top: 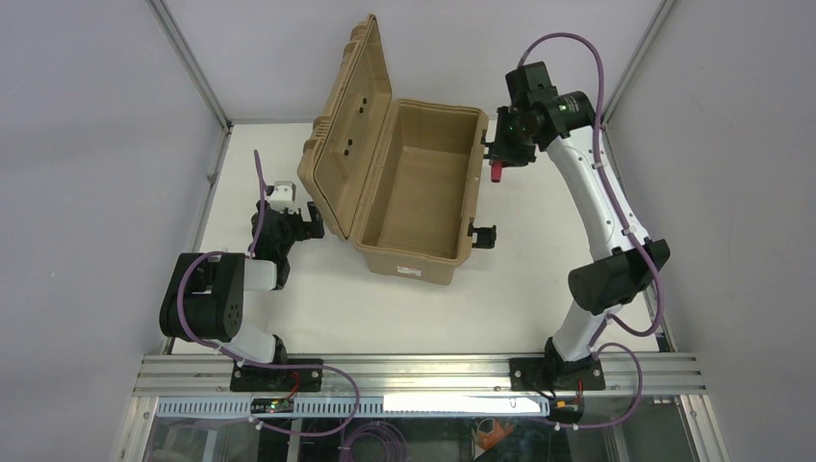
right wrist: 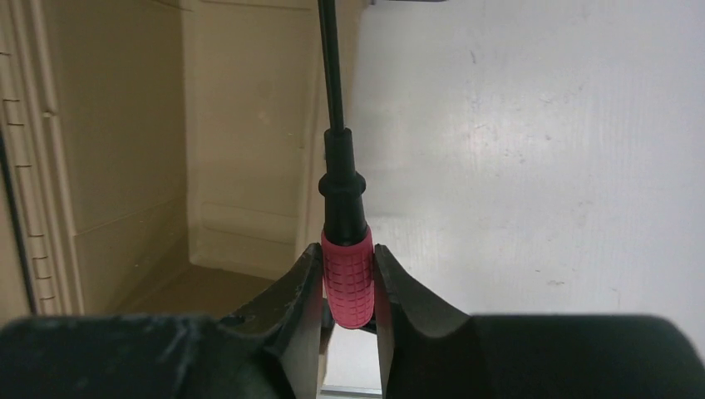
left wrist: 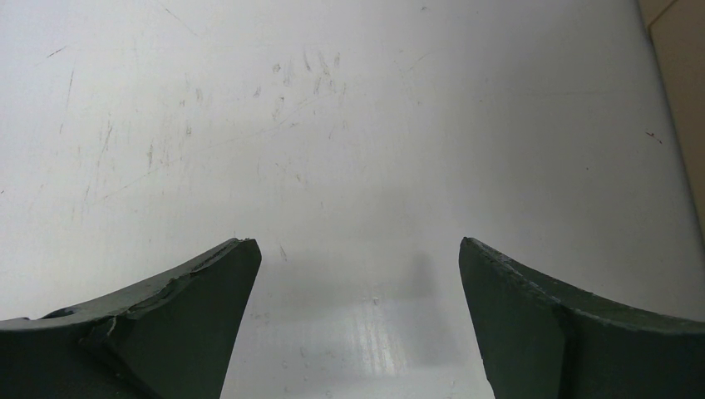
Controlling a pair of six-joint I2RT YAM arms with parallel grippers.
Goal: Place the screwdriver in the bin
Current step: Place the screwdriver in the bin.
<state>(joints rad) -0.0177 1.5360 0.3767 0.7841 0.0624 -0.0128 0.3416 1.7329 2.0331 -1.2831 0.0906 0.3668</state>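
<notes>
The bin [top: 404,207], a tan hard case with its ribbed lid swung open to the left, stands mid-table. My right gripper [top: 500,159] is shut on the screwdriver [top: 497,173] and holds it just outside the bin's far right rim. In the right wrist view the red handle [right wrist: 347,278] is clamped between my fingertips [right wrist: 312,278], and the black shaft [right wrist: 332,66] points away, over the bin's wall [right wrist: 241,125]. My left gripper [top: 306,219] is open and empty, low over the table left of the lid; its view shows it [left wrist: 357,258] over bare table.
Black latches [top: 483,234] stick out from the bin's right side. A white label [top: 409,270] marks its near wall. Grey walls with metal rails enclose the white table [top: 539,289]. The lid's edge [left wrist: 677,100] shows at the right of the left wrist view.
</notes>
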